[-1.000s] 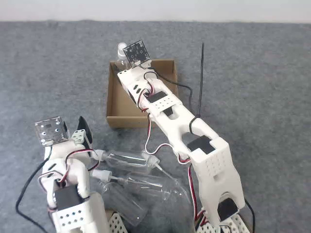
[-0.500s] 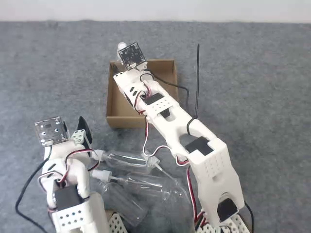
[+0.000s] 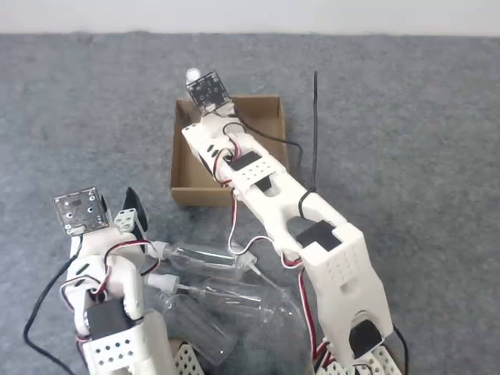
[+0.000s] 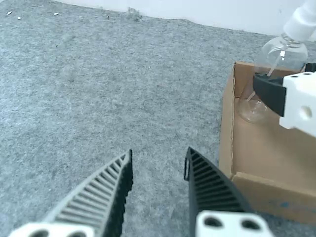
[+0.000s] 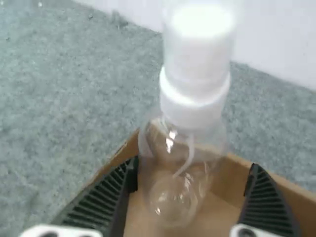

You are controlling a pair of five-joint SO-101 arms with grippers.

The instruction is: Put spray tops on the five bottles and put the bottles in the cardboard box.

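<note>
The right gripper stands open astride an upright bottle that wears its white spray top. One jaw sits close to the clear wall and a gap shows at the other. The bottle stands in the 11 o'clock corner of the cardboard box, near both walls there. A black cable rises just off the box's 3 o'clock edge. The left gripper hangs open, holding nothing, above the carpet at the box's 7 o'clock. Four more bottles lie crowded on their sides at 6 o'clock, between the arm bases. Grey carpet stretches wide toward 3 and 9 o'clock.
</note>
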